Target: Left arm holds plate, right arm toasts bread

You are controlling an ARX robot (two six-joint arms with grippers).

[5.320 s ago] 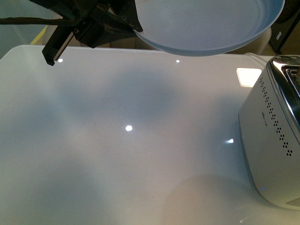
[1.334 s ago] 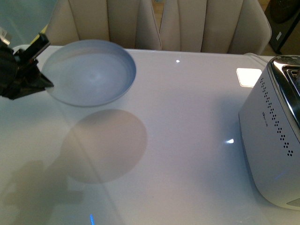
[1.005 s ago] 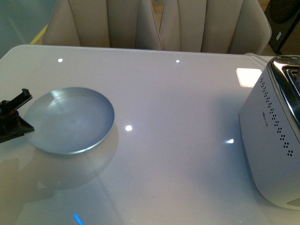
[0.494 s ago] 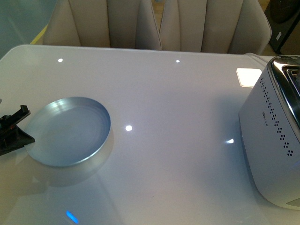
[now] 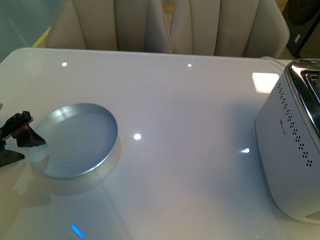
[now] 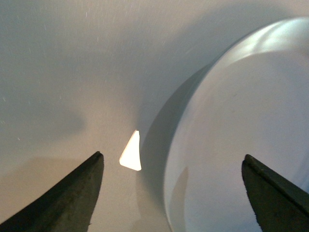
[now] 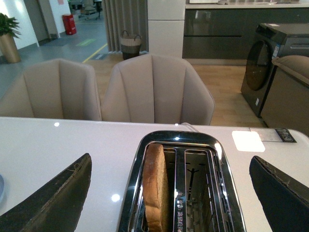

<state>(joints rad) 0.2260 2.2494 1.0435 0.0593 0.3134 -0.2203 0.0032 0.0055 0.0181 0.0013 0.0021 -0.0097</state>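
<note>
The pale blue-grey plate (image 5: pixel 75 142) lies flat on the white table (image 5: pixel 190 110) at the left. My left gripper (image 5: pixel 27 132) sits at the plate's left rim, open. In the left wrist view the plate (image 6: pixel 241 121) fills one side, and the rim passes between the spread fingers (image 6: pixel 72 193) without touching them. The bread (image 7: pixel 155 188) stands upright in one slot of the chrome toaster (image 7: pixel 212 193); the other slot is empty. My right gripper (image 7: pixel 170 158) hovers above the toaster, open and holding nothing. It does not show in the front view.
The white toaster (image 5: pixel 292 150) stands at the table's right edge. A white square of reflected light lies behind it. Beige chairs (image 5: pixel 170 25) line the far side of the table. A washing machine (image 7: pixel 263 63) stands in the room beyond.
The plate came down from high over the table to rest at the left. In the last half second my left gripper's fingers have spread away from its rim.
</note>
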